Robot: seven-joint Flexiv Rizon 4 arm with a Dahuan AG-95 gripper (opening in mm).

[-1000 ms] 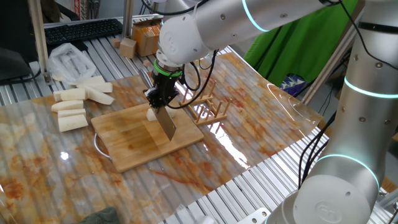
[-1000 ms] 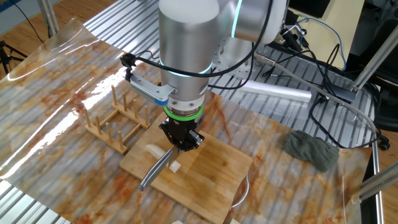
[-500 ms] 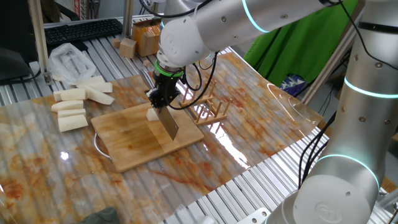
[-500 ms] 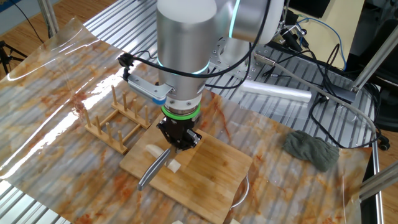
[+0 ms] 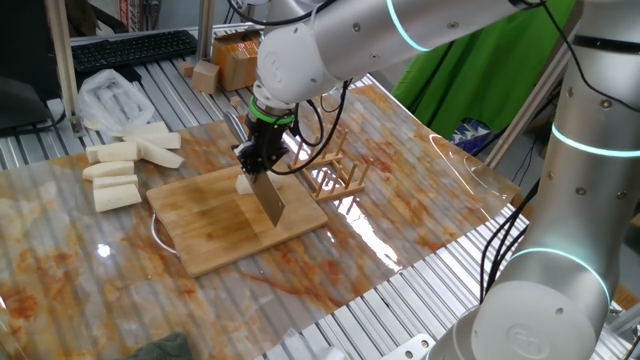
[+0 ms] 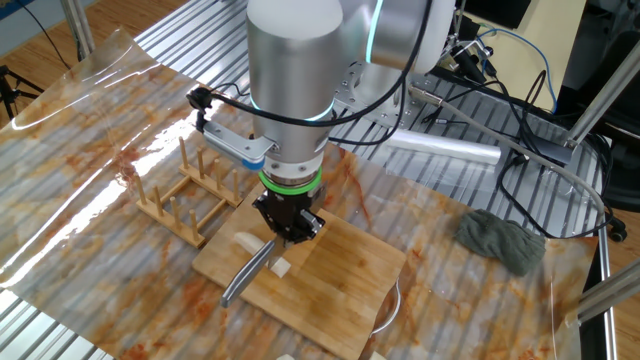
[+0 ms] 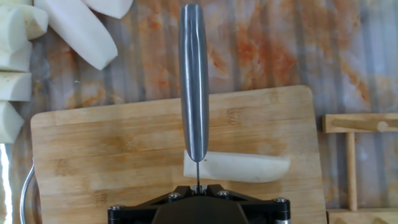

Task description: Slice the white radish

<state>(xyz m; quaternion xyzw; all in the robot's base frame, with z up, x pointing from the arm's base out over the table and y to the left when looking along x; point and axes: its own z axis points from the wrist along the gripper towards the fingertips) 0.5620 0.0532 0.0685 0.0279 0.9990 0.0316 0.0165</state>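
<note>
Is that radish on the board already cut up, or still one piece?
One piece. In the hand view the radish lies as a single piece on the board, with the knife across one end.

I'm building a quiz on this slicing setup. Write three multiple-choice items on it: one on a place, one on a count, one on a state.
1. Where does the white radish lie?
A. on the wooden cutting board
B. in the wooden rack
C. on the grey cloth

2. How many radish pieces lie on the board?
A. one
B. three
C. five

3. What does the end effector hold?
A. nothing
B. a knife
C. a sponge

Answers:
1. A: the hand view shows the piece resting on the board.
2. A: only one pale chunk lies there; the other radish sticks lie beside the board.
3. B: the blade extends from the end effector, above the radish.
</note>
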